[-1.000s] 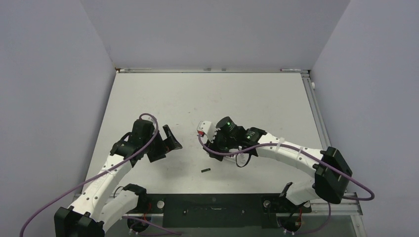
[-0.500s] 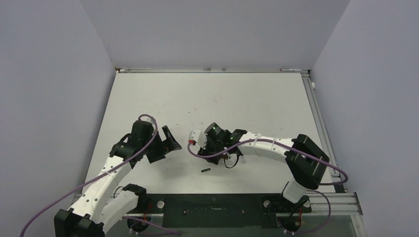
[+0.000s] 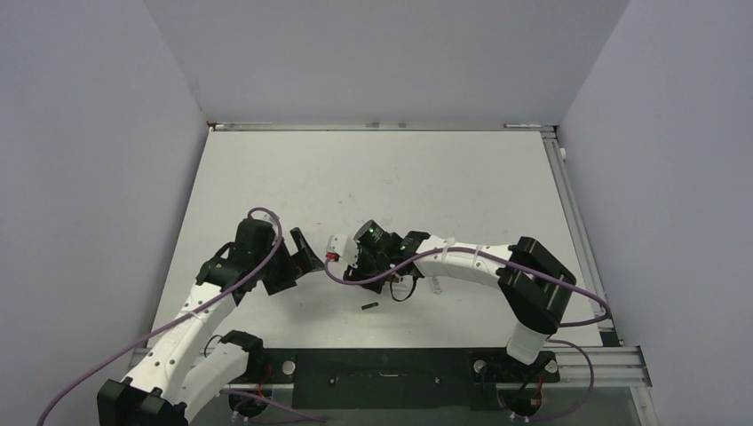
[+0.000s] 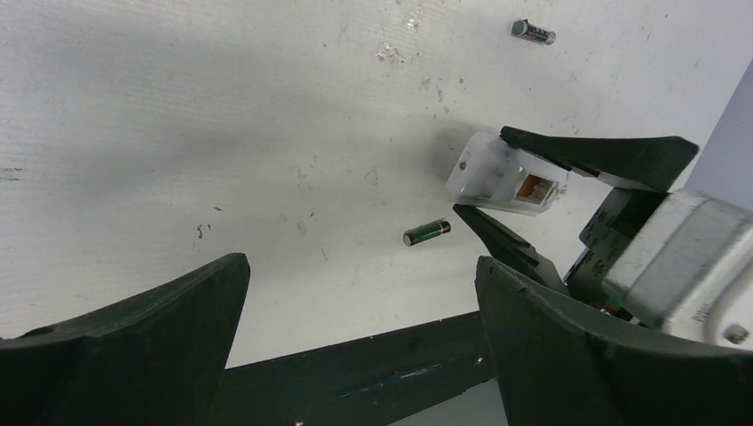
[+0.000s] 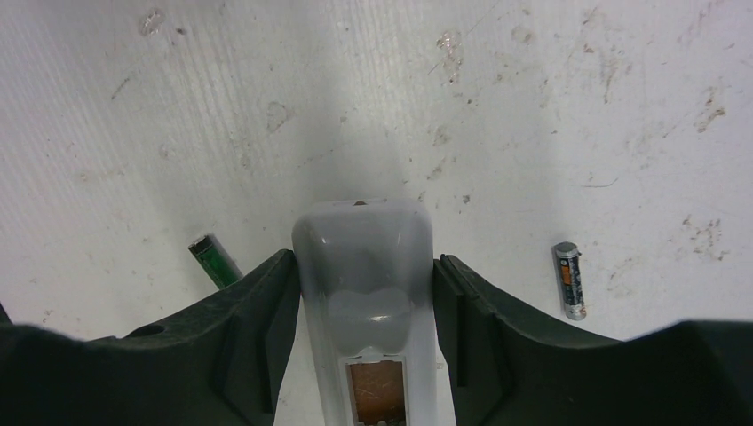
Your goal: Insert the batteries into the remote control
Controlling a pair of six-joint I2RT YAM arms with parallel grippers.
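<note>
My right gripper (image 5: 366, 259) is shut on the white remote control (image 5: 360, 235), gripping its two long sides just above the table, with the open battery slot (image 5: 377, 390) facing up. In the top view the remote control (image 3: 338, 246) points left, close to my left gripper (image 3: 304, 256), which stands wide open with nothing in it (image 4: 360, 266). One of the batteries, with a green label (image 4: 426, 232), lies on the table in front of the left jaws and below the remote control (image 4: 497, 173). The other (image 5: 569, 280) lies to the right of the right jaws. Only one battery (image 3: 369, 306) shows from above.
A black base rail (image 3: 382, 377) runs along the near table edge, and it shows between the left fingers (image 4: 355, 373). Grey walls close in the table on three sides. A metal rim (image 3: 568, 204) lines the right edge.
My right arm has swung left with the remote control, bringing it close to the left gripper. The left arm has barely moved. The battery on the table stays put.
</note>
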